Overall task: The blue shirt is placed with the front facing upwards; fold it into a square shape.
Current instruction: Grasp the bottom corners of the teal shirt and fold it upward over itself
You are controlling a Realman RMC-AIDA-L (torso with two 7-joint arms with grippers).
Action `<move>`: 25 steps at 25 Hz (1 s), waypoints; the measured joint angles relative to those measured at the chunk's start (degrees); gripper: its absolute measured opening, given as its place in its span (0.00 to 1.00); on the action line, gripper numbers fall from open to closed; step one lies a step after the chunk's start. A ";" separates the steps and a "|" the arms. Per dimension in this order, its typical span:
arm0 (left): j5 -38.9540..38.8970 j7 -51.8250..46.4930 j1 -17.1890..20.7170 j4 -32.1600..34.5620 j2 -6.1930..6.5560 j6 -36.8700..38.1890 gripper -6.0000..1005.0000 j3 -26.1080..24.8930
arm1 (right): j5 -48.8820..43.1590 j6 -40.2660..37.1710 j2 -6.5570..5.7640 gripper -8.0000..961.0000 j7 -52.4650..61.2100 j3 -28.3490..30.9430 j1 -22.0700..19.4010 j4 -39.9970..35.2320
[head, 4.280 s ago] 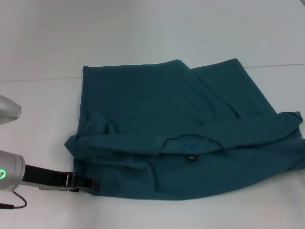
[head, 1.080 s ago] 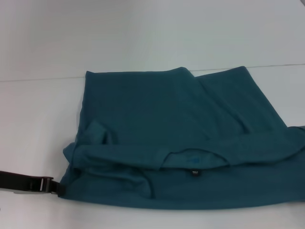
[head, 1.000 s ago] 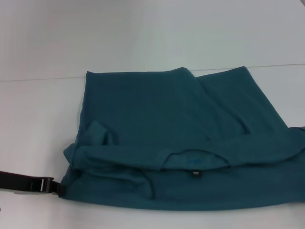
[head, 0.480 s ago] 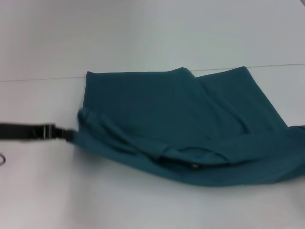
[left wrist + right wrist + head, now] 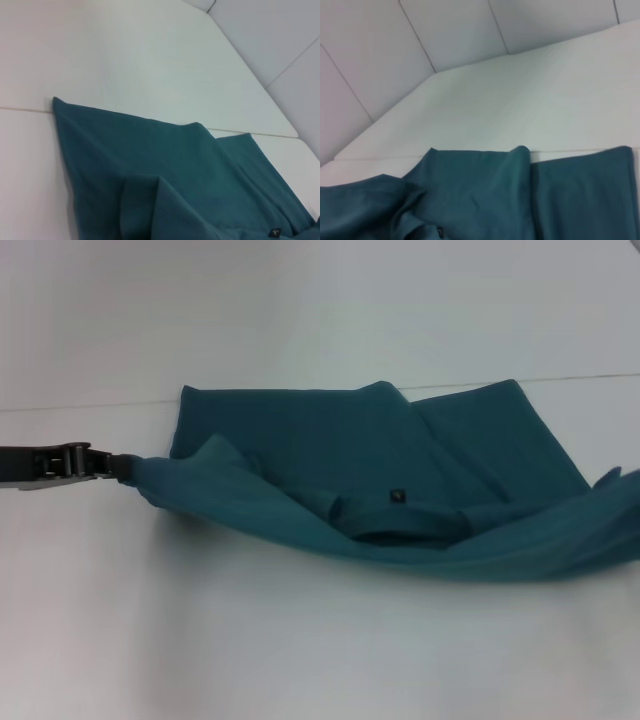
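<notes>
Left gripper (image 5: 118,466) pinching blue shirt (image 5: 400,490) edge, raised over white table (image 5: 250,640), pale panelled wall (image 5: 395,40)

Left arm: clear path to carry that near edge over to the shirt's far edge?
Probably yes. The left gripper is shut on the blue shirt at its near-left corner, lifted off the table; nothing stands between it and the far edge.

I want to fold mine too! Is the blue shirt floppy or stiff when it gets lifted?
Probably floppy: the blue shirt sags between its raised ends. Likely light, since the left tool lifts a corner by one small pinch. It seems to crease easily.
</notes>
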 joint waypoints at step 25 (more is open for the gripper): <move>-0.41 5.66 10.91 2.32 -3.03 3.88 0.08 -6.94 | -0.37 0.15 1.70 0.04 -3.09 -0.37 -4.71 2.06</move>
